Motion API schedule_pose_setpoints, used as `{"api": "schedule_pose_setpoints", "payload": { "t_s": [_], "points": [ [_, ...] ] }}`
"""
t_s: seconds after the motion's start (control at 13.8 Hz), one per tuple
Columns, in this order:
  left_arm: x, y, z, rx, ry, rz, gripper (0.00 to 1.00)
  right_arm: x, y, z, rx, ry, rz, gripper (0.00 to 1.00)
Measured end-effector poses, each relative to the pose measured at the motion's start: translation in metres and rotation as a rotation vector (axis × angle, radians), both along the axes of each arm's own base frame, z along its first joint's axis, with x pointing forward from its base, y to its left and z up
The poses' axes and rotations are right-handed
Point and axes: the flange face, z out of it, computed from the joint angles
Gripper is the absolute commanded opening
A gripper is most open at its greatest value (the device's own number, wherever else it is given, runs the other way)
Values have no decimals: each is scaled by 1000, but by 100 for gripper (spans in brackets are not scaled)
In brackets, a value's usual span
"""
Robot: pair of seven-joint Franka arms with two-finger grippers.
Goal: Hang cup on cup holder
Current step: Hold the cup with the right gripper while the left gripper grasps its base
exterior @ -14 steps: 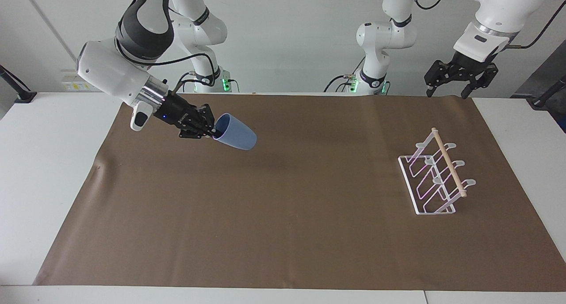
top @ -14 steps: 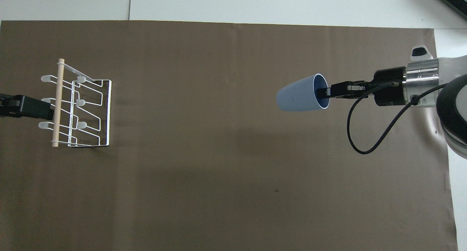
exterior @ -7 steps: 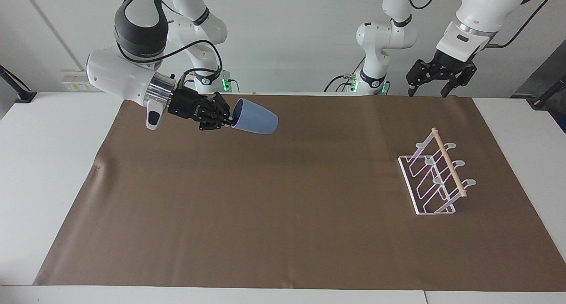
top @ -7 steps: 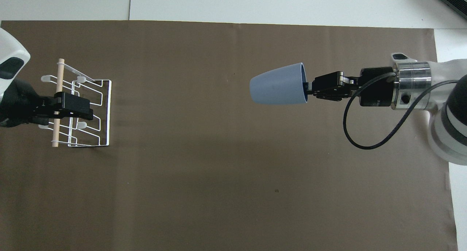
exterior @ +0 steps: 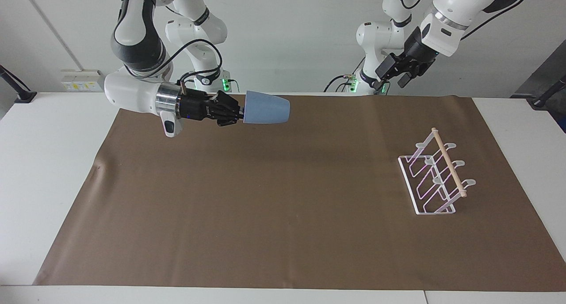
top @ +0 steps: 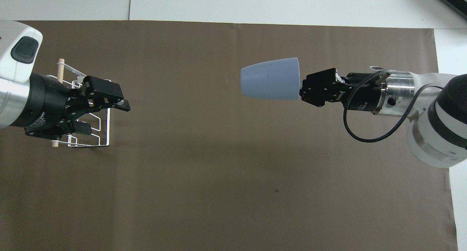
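1. The right gripper (exterior: pixel 241 109) is clamped on the rim of the light blue cup (exterior: pixel 266 110), which it holds up in the air, lying on its side with its narrower base pointing toward the left arm's end of the table.
2. In the overhead view the right gripper (top: pixel 301 88) and the cup (top: pixel 270 78) hang over the brown mat (top: pixel 226 163), toward the right arm's end of it; the cup touches nothing but the fingers.
3. The left gripper (exterior: pixel 391 72) is raised high, with its fingers spread wide and nothing between them.
4. From overhead the left gripper (top: pixel 105 110) covers part of the cup holder (top: pixel 104 114), but the facing view shows it well above and clear of it.
5. The white wire cup holder (exterior: pixel 435 180) stands on the mat (exterior: pixel 265 207) toward the left arm's end, its wooden dowel (exterior: pixel 449 161) along the top and no cup on it.
6. Cup and cup holder are well apart.
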Motion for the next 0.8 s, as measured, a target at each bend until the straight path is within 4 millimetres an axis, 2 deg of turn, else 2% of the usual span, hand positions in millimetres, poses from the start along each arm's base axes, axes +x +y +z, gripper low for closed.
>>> {"api": "schedule_pose_setpoints", "payload": {
  "t_s": [0.36,0.8],
  "points": [
    [0,-37,11,-120,57,264,100,-8,48,-5,28,66,0,0],
    [2,-67,17,-228,157,558,100,-16,73,-11,68,169,8,0]
  ]
}}
